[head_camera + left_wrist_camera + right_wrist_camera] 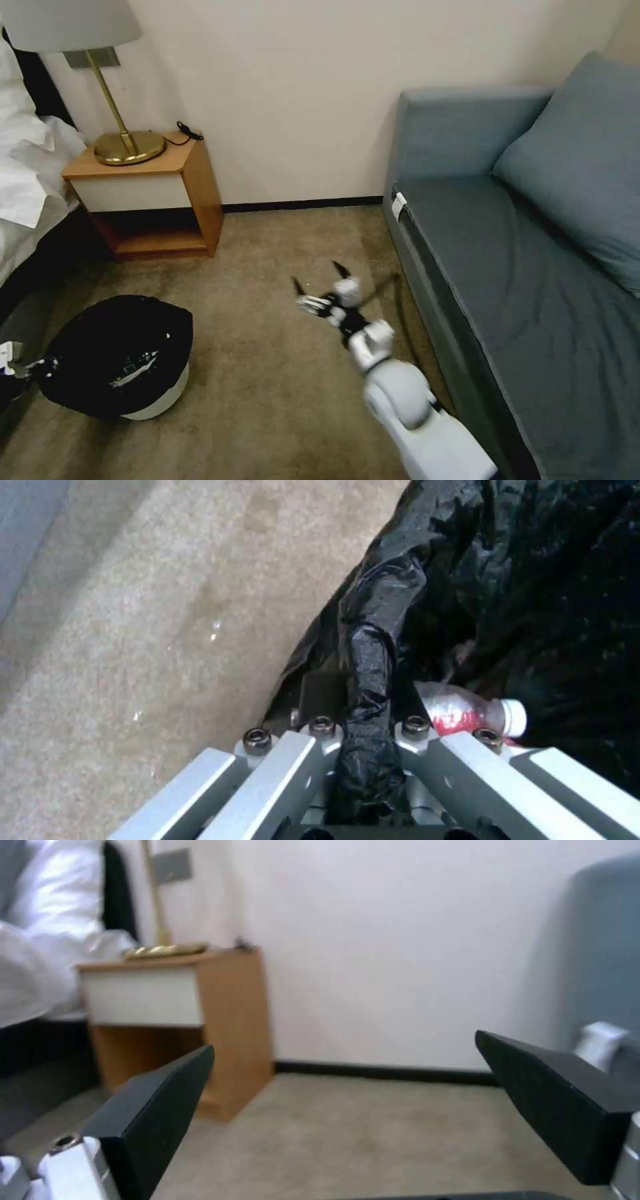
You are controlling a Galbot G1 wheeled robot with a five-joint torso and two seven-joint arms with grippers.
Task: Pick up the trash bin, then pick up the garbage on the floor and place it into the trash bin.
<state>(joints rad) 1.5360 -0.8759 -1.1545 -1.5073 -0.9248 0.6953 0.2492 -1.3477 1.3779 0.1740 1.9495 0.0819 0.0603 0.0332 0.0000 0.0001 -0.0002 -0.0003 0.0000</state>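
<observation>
The trash bin is a low white tub lined with a black bag, low at the left of the head view over the carpet. My left gripper is at its left rim, and in the left wrist view the left gripper is shut on the bag-covered rim. Garbage lies inside the bin: a small clear bottle with a red label and white cap. My right gripper hangs open over bare carpet mid-room, and the right gripper holds nothing between its black pads.
A wooden nightstand with a brass lamp stands against the back wall. A bed with white sheets is at the left. A blue sofa with a cushion runs along the right. Carpet lies between them.
</observation>
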